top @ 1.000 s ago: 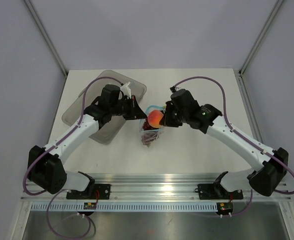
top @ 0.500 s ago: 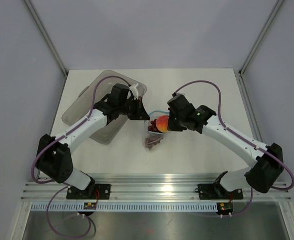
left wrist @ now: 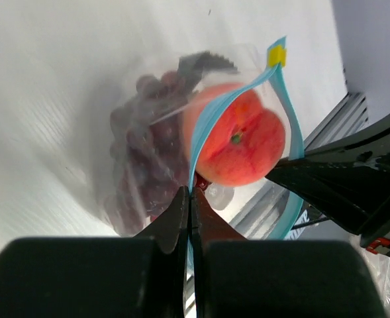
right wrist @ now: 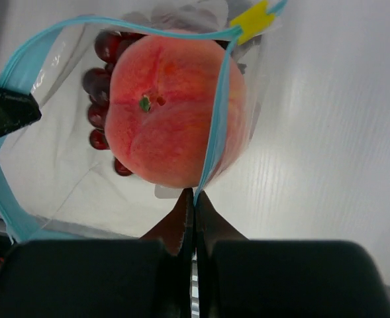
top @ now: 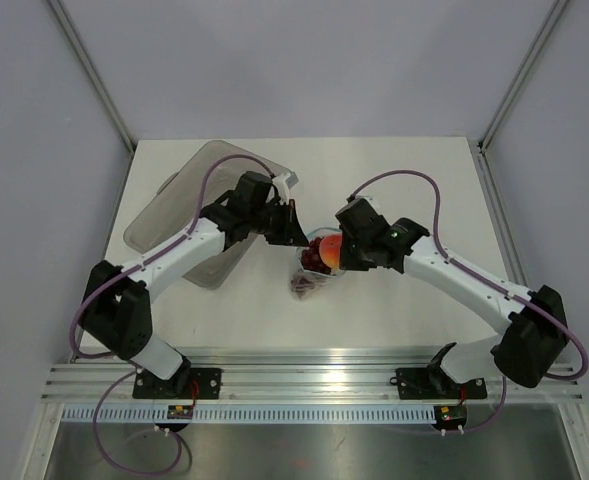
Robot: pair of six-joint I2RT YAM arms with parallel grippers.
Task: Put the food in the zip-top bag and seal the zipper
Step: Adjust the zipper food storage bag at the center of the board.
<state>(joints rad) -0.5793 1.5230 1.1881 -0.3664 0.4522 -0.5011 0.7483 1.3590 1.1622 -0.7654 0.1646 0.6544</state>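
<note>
The left tool (left wrist: 189,193) and right tool (right wrist: 193,197) each pinch the zipper (right wrist: 216,126) of the bag (right wrist: 55,165). The peach (right wrist: 168,112) fills the bag's mouth, grapes (left wrist: 138,159) beneath; sealing may jam, or the zipper slip free.

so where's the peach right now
In the top view the peach sits mid-table, inside the mouth of the zip-top bag above the grapes, between the left gripper and right gripper pinching its zipper.

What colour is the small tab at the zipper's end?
The tab is yellow, clearest in the right wrist view.
</note>
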